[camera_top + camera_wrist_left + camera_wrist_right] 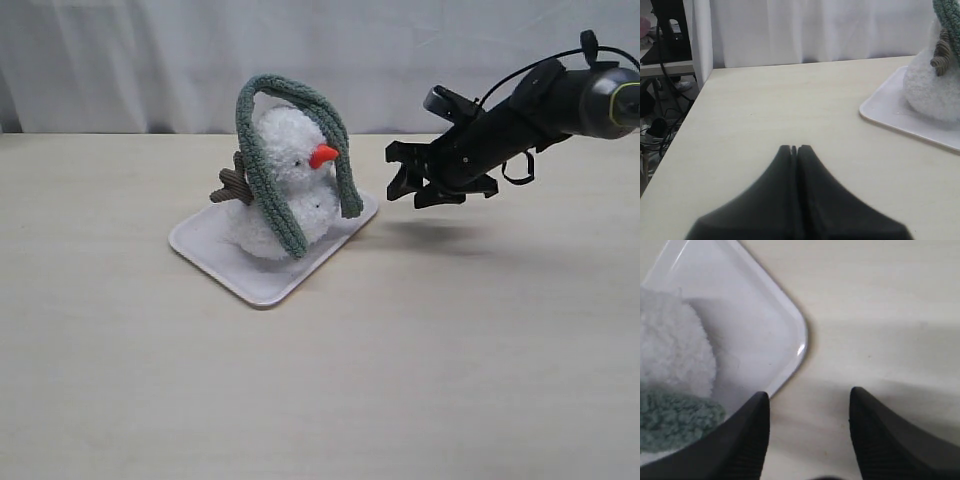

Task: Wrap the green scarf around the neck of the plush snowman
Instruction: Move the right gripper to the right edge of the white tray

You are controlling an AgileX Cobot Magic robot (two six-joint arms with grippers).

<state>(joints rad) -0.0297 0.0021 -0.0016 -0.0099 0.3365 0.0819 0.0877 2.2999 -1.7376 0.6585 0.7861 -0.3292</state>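
— exterior view: where does the plush snowman (292,152) sit?
— on a white tray (262,287), at about 11 o'clock from the middle of the bench (450,350). it stands upright, and its orange nose (324,156) points toward 3 o'clock.
— and the green scarf (264,172)?
— it's draped over the top of the head, not around the neck. it arches up with a small gap above the crown. one end hangs down toward 6 o'clock in front of the body, and the other drops at 4 o'clock, past the nose. the ends may reach the tray, but i can't be sure from here.
— anything else on it?
— a brown twig arm (233,185) sticks out at 9 o'clock, behind the scarf.
— right pincer (398,172)?
— it's at 3 o'clock of the snowman, off the bench surface, with its shadow below. the jaws stand apart with nothing between them. its wrist view shows the tray corner and a bit of scarf just beyond the tips.
— left pincer (794,148)?
— jaws pressed together and holding nothing, over bare bench, with the tray well off to one side.
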